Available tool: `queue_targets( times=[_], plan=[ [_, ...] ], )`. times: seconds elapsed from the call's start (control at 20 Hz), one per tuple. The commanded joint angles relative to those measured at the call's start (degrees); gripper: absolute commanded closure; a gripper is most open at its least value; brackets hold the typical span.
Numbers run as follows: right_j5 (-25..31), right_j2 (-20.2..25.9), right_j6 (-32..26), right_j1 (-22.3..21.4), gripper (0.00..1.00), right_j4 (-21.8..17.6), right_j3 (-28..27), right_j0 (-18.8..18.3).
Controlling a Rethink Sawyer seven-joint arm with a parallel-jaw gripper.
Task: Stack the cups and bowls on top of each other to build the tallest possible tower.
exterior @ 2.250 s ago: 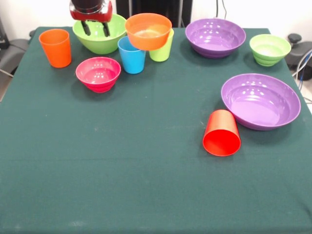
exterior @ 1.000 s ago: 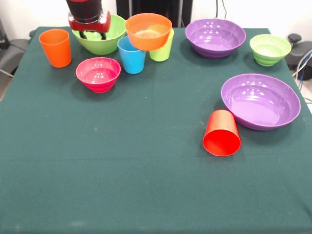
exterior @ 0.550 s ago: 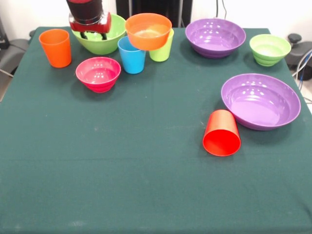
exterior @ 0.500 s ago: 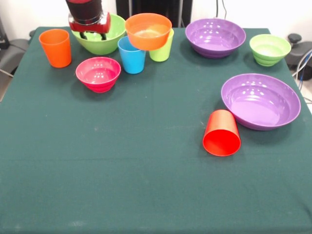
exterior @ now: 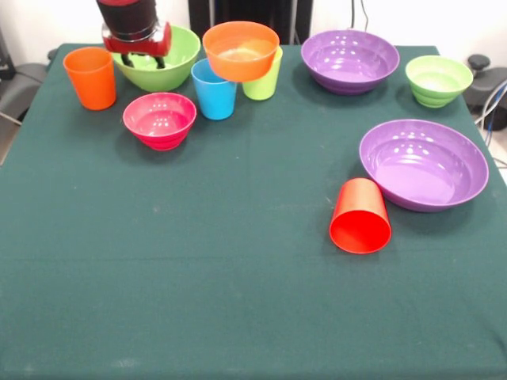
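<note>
My gripper (exterior: 143,58) is open, its fingers down in the left part of the large lime green bowl (exterior: 176,62) at the back left. The orange bowl (exterior: 241,49) rests on the sky blue cup (exterior: 214,95) and the lime green cup (exterior: 265,81). The orange cup (exterior: 90,77) stands left of the gripper. The pink bowl (exterior: 159,119) sits in front of it. Two purple bowls (exterior: 350,59) (exterior: 423,162) and the small green bowl (exterior: 438,79) are at the right. The red cup (exterior: 360,215) lies on its side. No nested lime-and-orange tower is in view.
The green cloth table (exterior: 198,285) stretches wide in front of the objects. Dark equipment (exterior: 485,79) stands off the table's right edge. The table's back edge runs just behind the bowls.
My gripper has moved left and slightly down in the picture. The large lime green bowl has shifted left with it. Nothing else has moved.
</note>
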Motion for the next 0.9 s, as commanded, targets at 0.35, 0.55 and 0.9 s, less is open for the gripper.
queue_targets(
  times=[0.35, 0.55, 0.9],
  plan=[
    [1.37, 6.33, -18.65, 2.31, 0.0, -6.81, -8.13, -2.72],
    [1.97, 7.28, -19.36, 3.65, 0.0, -7.42, -9.58, -3.22],
    [2.31, 7.95, -18.5, 3.97, 0.0, -8.0, -9.84, -3.18]
  ],
)
